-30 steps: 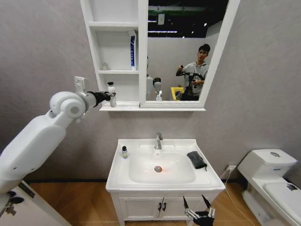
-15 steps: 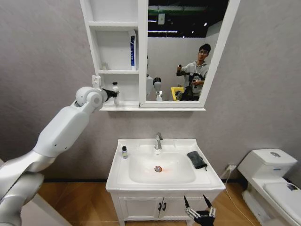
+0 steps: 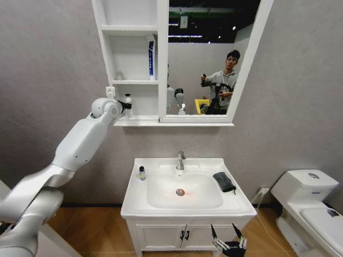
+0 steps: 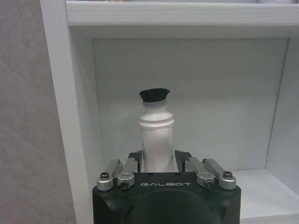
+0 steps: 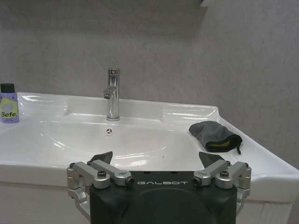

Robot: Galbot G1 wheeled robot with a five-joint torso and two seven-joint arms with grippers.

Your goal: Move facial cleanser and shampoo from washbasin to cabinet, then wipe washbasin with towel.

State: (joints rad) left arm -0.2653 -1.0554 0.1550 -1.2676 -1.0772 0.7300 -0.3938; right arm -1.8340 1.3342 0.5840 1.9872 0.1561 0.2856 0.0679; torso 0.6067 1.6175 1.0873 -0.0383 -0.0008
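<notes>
Low at the front of the washbasin [image 3: 140, 199], below its rim and before the floor vanity doors, the right gripper [image 3: 227, 242] hangs idle with its fingers spread wide apart and nothing between them; the right wrist view confirms the same open gap in the right gripper [image 5: 157, 158]. On the basin's right ledge the dark towel [image 3: 224, 181] lies crumpled, and the right wrist view adds a yellowish patch in its fold [image 5: 215, 136]. On the left ledge stands a small purple bottle [image 3: 142, 173] with a black cap; only the right wrist view gives its label, "Befe." [image 5: 9, 109]. The chrome tap [image 3: 180, 160] rises behind the bowl, the reddish drain [image 3: 180, 191] in the bowl's middle. Higher up, the left arm reaches to the cabinet [image 3: 131, 121], where the left gripper [image 3: 126, 106] is at the lowest open shelf. The left wrist view shows the left gripper [image 4: 158, 158] with fingers closed against both sides of an upright white bottle [image 4: 157, 140] with a black cap, inside that shelf compartment near its left wall; whether the bottle's base rests on the shelf cannot be told, since the gripper body hides it. On the shelf above, the head view shows a tall white-and-blue tube [image 3: 151, 57] standing beside the mirror frame [image 3: 163, 64].
</notes>
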